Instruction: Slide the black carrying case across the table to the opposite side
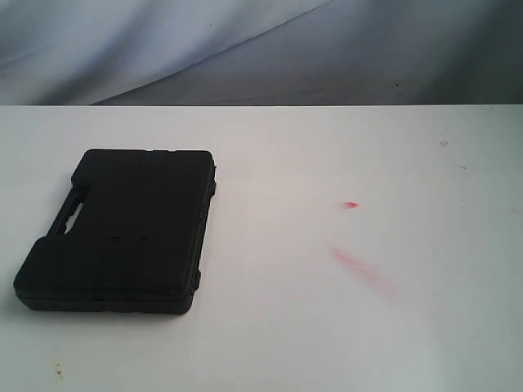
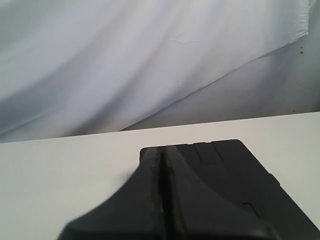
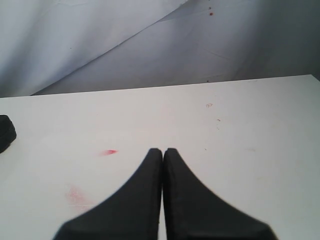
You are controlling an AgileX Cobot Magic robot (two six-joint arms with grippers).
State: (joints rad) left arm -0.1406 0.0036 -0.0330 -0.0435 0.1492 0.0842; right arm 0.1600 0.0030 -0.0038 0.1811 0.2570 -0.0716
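Left tool (image 2: 161,151) closed (empty), black case (image 2: 227,177) just beyond it, right tool (image 3: 163,151) closed

Black case (image 1: 122,229); white table (image 1: 327,327), red smears (image 1: 355,265).

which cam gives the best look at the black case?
Exterior view: the flat black plastic carrying case lies whole and unobstructed on the white table. Left wrist view shows part of it behind the shut left gripper. Right wrist view catches only a corner.

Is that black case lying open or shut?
Shut. The case lies flat on the table, lid flush with its base, no gap or contents showing.
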